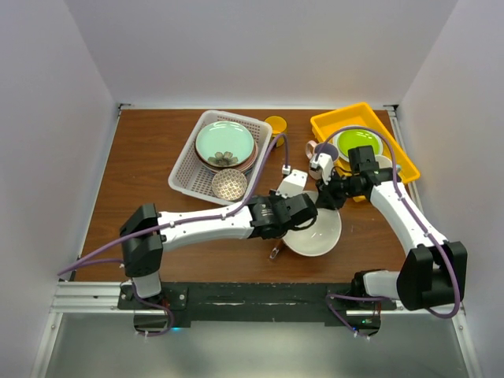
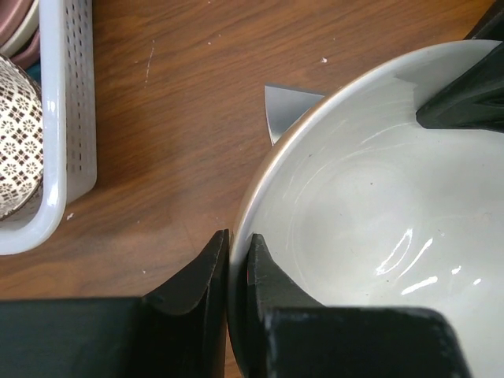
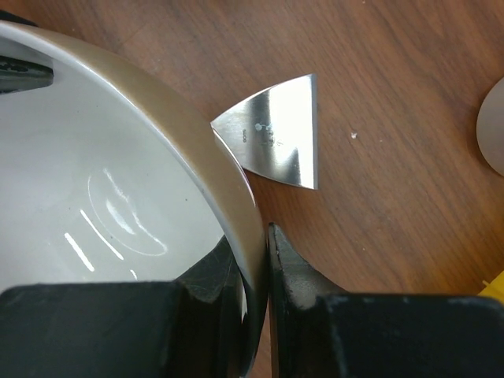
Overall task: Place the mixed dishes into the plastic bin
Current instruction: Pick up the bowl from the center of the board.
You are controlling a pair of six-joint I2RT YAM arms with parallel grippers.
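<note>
You had the left claw (image 2: 240,242) and the right claw (image 3: 253,240) each clamped on the rim of the cream bowl (image 1: 323,235), right of the bin (image 1: 182,169).

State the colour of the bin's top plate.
Pale green; the plate shows best in the top external view.

A robotics lab's test cell: plain white panels (image 1: 260,47) box in a wooden desk (image 1: 150,150), two robot arms (image 1: 197,224) (purple cables (image 1: 87,260) trailing) bolted to a metal rail (image 1: 87,293) at its edge.
</note>
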